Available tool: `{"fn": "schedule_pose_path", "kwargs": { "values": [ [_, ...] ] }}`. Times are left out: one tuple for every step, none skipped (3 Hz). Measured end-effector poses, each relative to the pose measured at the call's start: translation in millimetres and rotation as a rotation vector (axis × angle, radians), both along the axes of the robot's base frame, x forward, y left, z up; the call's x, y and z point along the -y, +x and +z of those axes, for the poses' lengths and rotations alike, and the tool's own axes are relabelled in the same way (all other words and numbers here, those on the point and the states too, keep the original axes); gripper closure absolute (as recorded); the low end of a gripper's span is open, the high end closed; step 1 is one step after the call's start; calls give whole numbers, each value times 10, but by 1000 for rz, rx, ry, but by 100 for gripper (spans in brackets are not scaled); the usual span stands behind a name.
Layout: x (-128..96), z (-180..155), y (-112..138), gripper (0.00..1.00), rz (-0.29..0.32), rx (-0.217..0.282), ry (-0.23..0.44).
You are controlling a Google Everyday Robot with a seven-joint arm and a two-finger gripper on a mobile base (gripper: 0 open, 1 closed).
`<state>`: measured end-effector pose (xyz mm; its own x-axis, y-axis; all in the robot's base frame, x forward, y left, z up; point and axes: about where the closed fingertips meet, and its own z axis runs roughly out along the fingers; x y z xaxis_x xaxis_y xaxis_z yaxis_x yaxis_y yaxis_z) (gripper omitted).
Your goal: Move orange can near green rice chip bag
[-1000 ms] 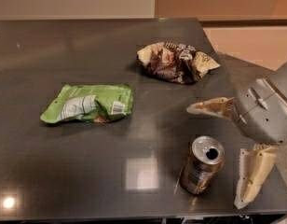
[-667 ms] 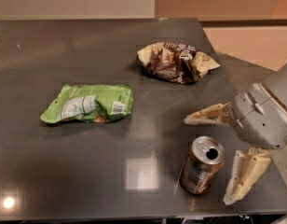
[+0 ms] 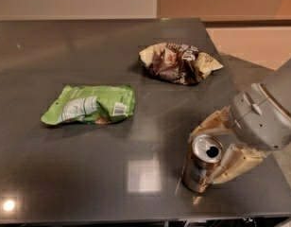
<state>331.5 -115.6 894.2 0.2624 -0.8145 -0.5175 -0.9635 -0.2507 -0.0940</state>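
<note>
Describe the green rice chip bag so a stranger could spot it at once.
On the dark grey table, look left of centre, well away from the hand at the orange can by the front right. The green rice chip bag lies flat there: light green with a white label and barcode, unlike the crumpled brown-and-cream bag at the back.

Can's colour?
Orange can: brownish-orange, silver top, in camera view; gripper straddles it, front right.

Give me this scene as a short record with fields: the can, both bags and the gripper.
can: small brownish-orange metal drink can, upright on the dark table, front right
target: flat light-green snack bag, lying left of centre, well apart from the can
other: crumpled brown-and-cream bag, far side
arm: gripper at the can, jaws open, one each side of it
</note>
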Motion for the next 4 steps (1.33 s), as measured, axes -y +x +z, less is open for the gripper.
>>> {"fn": "schedule_pose_path", "kwargs": {
  "values": [
    [-47, 105, 234, 86, -50, 1, -34],
    [-193, 254, 516, 100, -106, -13, -19],
    [-393, 347, 772, 100, -137, -48, 20],
    [-610, 354, 966, 100, -152, -87, 51]
  ]
}}
